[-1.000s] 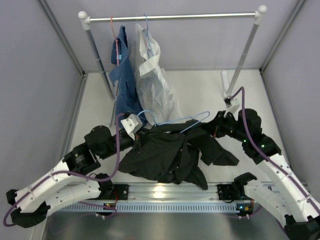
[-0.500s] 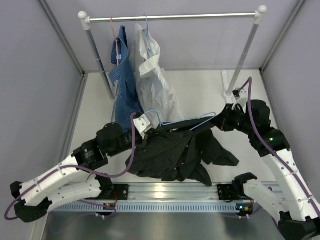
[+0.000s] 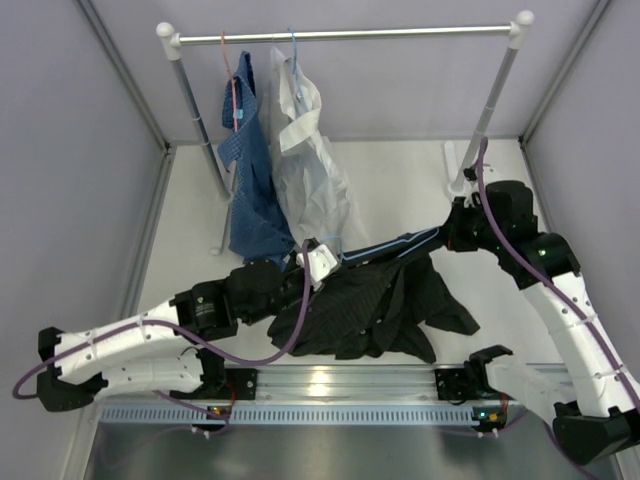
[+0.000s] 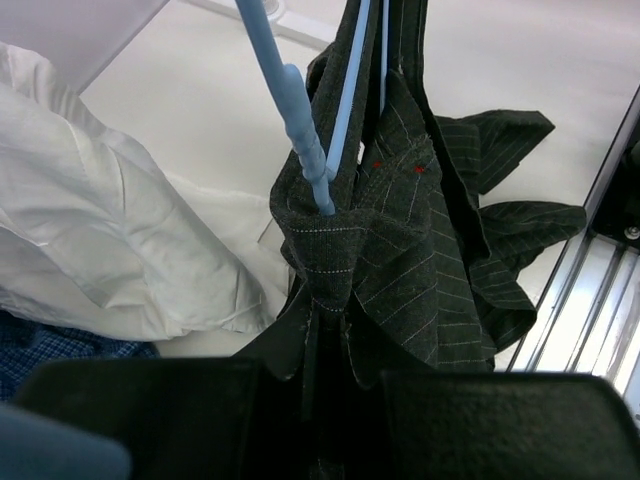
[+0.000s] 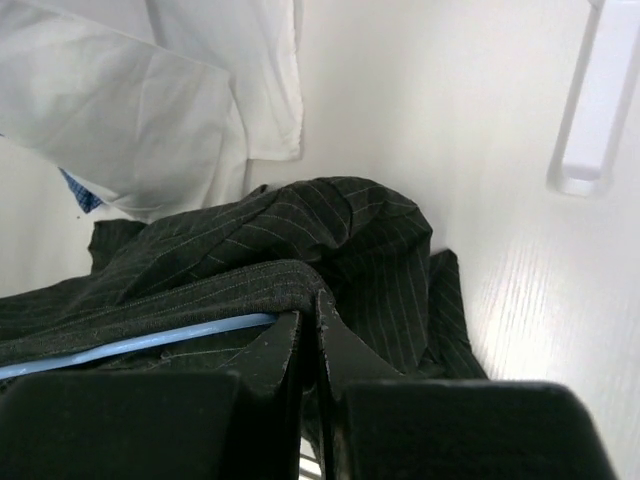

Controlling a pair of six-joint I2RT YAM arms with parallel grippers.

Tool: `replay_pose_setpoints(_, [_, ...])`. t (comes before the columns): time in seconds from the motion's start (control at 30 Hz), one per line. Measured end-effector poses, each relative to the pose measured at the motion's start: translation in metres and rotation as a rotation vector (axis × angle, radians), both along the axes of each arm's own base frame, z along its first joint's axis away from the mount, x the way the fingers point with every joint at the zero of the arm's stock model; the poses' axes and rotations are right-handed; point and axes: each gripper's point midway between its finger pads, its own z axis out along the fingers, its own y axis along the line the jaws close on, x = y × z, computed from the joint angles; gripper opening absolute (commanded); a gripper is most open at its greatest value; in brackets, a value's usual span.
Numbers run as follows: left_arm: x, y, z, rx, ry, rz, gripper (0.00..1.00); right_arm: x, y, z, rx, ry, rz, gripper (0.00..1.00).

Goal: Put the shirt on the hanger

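The black pinstriped shirt (image 3: 372,305) hangs bunched between my two grippers, its lower part resting on the table. The light-blue wire hanger (image 3: 392,246) runs inside its upper edge, with the hook beside the left gripper. My left gripper (image 3: 316,266) is shut on a fold of the shirt (image 4: 400,230) just below the hanger's neck (image 4: 300,120). My right gripper (image 3: 452,236) is shut on the shirt's far end (image 5: 340,230), and the hanger wire (image 5: 130,345) lies under the cloth right beside its jaws. The left gripper (image 4: 328,320) and the right gripper (image 5: 308,305) both show their jaws closed on cloth.
A clothes rack (image 3: 340,36) stands at the back, holding a blue patterned shirt (image 3: 250,170) and a white shirt (image 3: 310,170) close behind the left gripper. The rack's right foot (image 5: 590,110) stands near the right gripper. A metal rail (image 3: 330,385) runs along the near edge.
The left gripper has lowered and the right gripper has slightly lifted the shirt and hanger. The left gripper moved right and the right gripper moved back, drawing the shirt's top out along the hanger wire.
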Motion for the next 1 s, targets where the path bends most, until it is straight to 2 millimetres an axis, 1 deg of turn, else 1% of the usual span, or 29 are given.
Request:
replay_pose_setpoints(0.1, [0.000,-0.006,-0.004,0.036,-0.011,0.027,0.00,0.002,-0.005,-0.002,-0.040,0.007,-0.005,0.00])
replay_pose_setpoints(0.2, [0.004,-0.010,-0.002,0.066,-0.013,0.059,0.00,0.002,-0.010,-0.004,-0.072,0.014,-0.012,0.00])
replay_pose_setpoints(0.27, [0.006,-0.013,-0.003,0.088,-0.005,0.075,0.00,0.002,-0.008,-0.004,-0.094,0.010,-0.003,0.00])
replay_pose_setpoints(0.3, [0.006,-0.014,-0.005,0.116,-0.001,0.079,0.00,0.003,-0.005,-0.002,-0.098,0.004,0.007,0.00])
replay_pose_setpoints(0.37, [0.006,-0.014,-0.020,0.196,0.009,0.087,0.00,0.005,0.001,0.006,-0.121,-0.024,0.024,0.00])
replay_pose_setpoints(0.47, [0.006,-0.014,-0.044,0.305,0.032,0.091,0.00,0.004,0.023,0.020,-0.140,-0.067,0.094,0.00])
replay_pose_setpoints(0.53, [0.007,-0.015,-0.052,0.349,0.048,0.110,0.00,0.000,0.037,0.020,-0.128,-0.066,0.136,0.00])
replay_pose_setpoints(0.57, [0.010,-0.015,-0.052,0.350,0.052,0.134,0.00,-0.003,0.041,0.018,-0.117,-0.060,0.145,0.00])
replay_pose_setpoints(0.63, [0.017,-0.014,-0.044,0.320,0.048,0.198,0.00,-0.008,0.048,0.017,-0.071,-0.066,0.152,0.00])
replay_pose_setpoints(0.7, [0.025,-0.012,-0.030,0.260,0.047,0.272,0.00,-0.017,0.054,0.015,-0.005,-0.075,0.158,0.00])
replay_pose_setpoints(0.8, [0.045,-0.007,-0.010,0.121,0.090,0.378,0.00,-0.043,0.065,0.013,0.117,-0.094,0.203,0.00])
replay_pose_setpoints(0.87, [0.062,0.001,0.001,0.025,0.134,0.439,0.00,-0.058,0.073,0.013,0.188,-0.110,0.239,0.00])
replay_pose_setpoints(0.9, [0.068,0.002,0.009,-0.039,0.166,0.445,0.00,-0.064,0.076,0.015,0.217,-0.117,0.253,0.00])
replay_pose_setpoints(0.97, [0.080,0.008,0.019,-0.109,0.191,0.463,0.00,-0.075,0.085,0.016,0.282,-0.137,0.289,0.00])
replay_pose_setpoints(1.0, [0.082,0.006,0.025,-0.146,0.203,0.445,0.00,-0.079,0.089,0.015,0.310,-0.148,0.305,0.04])
